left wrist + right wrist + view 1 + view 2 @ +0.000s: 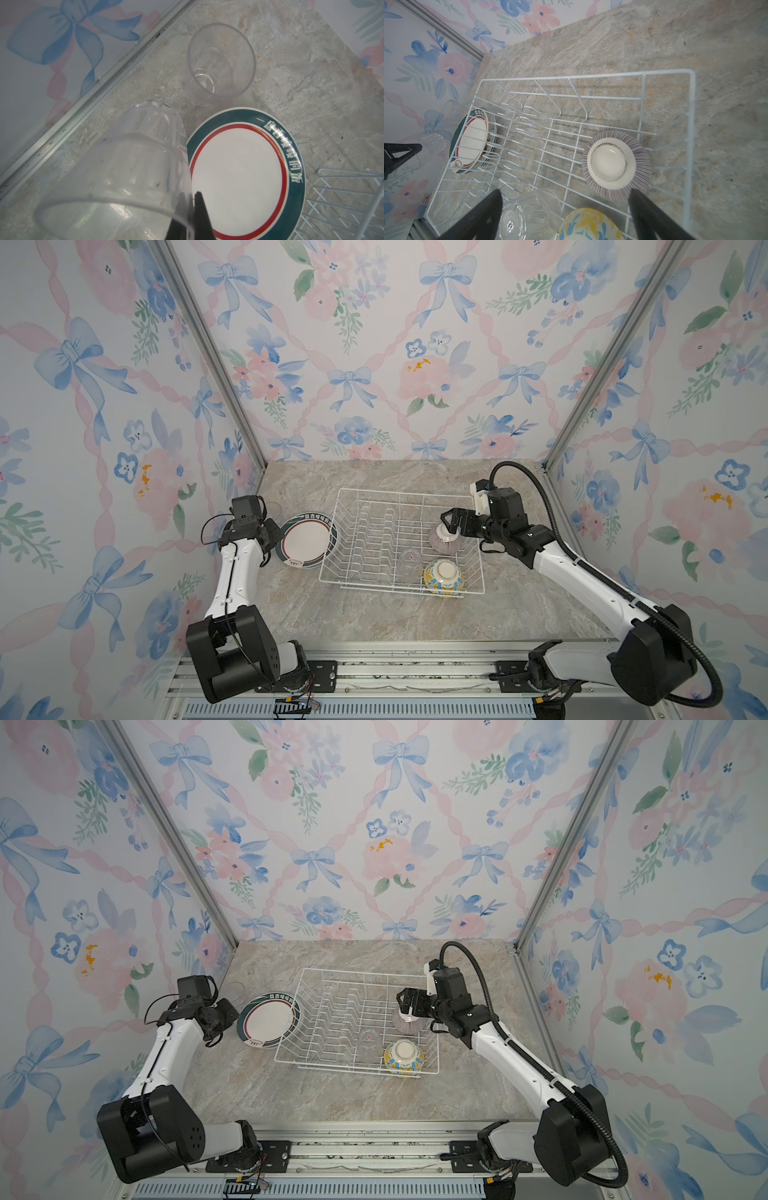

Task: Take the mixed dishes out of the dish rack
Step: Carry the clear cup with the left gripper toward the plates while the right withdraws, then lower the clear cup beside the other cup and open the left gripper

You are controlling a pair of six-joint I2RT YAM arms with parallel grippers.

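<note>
The white wire dish rack (399,492) holds an upside-down purple-striped bowl (448,542), an upside-down yellow-blue bowl (443,575) and an inverted clear glass (409,562). My right gripper (564,191) hangs open just above the purple-striped bowl (616,166), touching nothing. Left of the rack, on the table, lies the green-and-red rimmed plate (305,541) on top of another plate. My left gripper (190,194) is shut on the rim wall of a clear glass (124,166), held tilted beside the plate (239,174). A second glass (221,62) stands upright on the table beyond.
The marble tabletop (374,614) is walled by floral panels at the back and both sides, with aluminium posts (216,364) in the corners. Rows of upright prongs (376,531) fill the rack's left half. An aluminium rail (395,668) runs along the front.
</note>
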